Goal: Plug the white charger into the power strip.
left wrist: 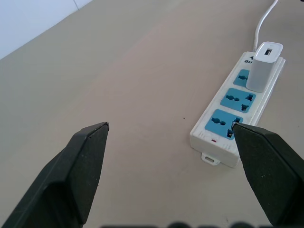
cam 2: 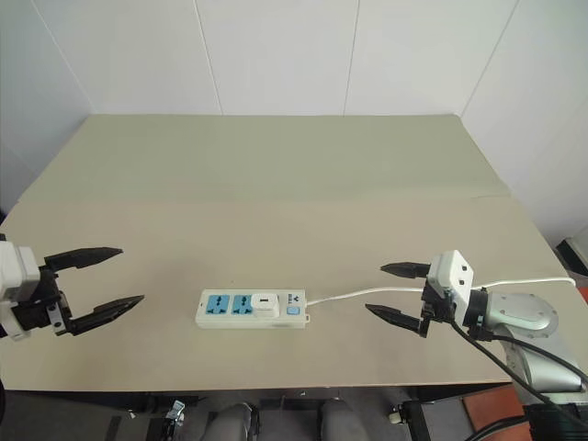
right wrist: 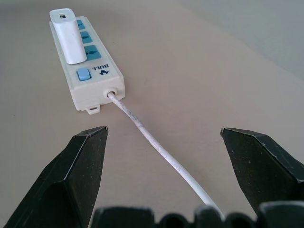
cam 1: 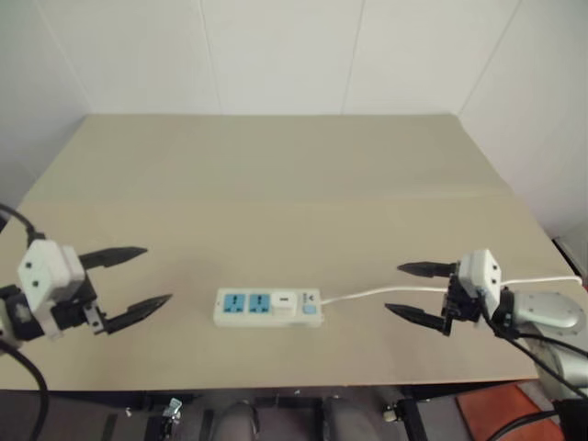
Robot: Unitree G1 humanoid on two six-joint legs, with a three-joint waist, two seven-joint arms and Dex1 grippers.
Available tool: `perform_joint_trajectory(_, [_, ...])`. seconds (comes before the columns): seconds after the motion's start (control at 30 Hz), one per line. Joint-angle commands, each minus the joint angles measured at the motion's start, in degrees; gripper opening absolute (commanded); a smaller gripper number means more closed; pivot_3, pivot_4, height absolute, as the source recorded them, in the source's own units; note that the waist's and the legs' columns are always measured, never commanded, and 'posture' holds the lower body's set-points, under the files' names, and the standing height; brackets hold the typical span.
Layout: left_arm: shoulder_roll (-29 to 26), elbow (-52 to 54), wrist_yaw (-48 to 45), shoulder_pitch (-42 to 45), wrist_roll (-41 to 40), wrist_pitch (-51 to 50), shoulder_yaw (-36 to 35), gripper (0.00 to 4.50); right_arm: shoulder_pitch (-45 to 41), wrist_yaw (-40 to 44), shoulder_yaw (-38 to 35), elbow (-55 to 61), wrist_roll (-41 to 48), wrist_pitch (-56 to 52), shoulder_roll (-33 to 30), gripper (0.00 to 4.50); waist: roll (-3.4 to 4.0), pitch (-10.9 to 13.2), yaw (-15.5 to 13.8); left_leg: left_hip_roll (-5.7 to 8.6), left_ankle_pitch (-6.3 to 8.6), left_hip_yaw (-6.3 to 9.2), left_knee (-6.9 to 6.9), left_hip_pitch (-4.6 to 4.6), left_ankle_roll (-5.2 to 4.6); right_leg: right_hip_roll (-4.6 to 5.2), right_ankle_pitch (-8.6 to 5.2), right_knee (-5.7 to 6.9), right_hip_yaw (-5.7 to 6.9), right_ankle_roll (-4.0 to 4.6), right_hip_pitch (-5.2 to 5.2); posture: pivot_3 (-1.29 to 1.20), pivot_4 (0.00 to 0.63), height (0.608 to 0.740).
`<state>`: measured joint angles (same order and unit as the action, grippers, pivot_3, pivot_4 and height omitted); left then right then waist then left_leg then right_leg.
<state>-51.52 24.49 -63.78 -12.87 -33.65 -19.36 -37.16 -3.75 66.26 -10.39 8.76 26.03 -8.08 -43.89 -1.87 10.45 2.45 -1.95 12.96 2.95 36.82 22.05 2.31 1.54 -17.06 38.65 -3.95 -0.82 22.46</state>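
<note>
Both black-fingered grippers, left (cam 1: 138, 282) and right (cam 1: 415, 291), hang empty with fingers spread, well apart from the long white power strip (cam 1: 268, 308) between them. The small white boxy charger (left wrist: 263, 67) already stands in the socket nearest the switch; judging by that, 0 moves remain.

Left pincer (cam 1: 138, 277) and right pincer (cam 1: 413, 292) both gape, facing inward.

Power strip (cam 1: 268, 308) cable (cam 1: 386, 292) runs behind right end effector (cam 1: 415, 292), partly hidden.
</note>
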Motion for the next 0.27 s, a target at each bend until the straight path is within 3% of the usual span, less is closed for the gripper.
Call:
perform_joint_trajectory(0.03, [0.01,1.93,0.54,-0.42,-0.59,-0.1,-0.26,4.5,-0.51,0.27,-0.85,0.67,0.75,-0.17,-0.96,4.46,0.0,0.0,0.02,0.0,0.0,0.0,0.0,0.0,0.0,0.0,0.0,0.0,0.0,0.0,0.0,0.0,0.15,0.74])
perform_joint_trajectory(0.27, [-0.32,1.08,0.49,1.45,-0.77,0.44,1.67,4.5,-0.01,-0.35,0.4,1.23,0.17,0.0,-0.14,4.46,0.0,0.0,0.01,0.0,0.0,0.0,0.0,-0.01,0.0,-0.01,0.0,0.01,0.0,0.0,-0.01,0.0,0.15,0.74])
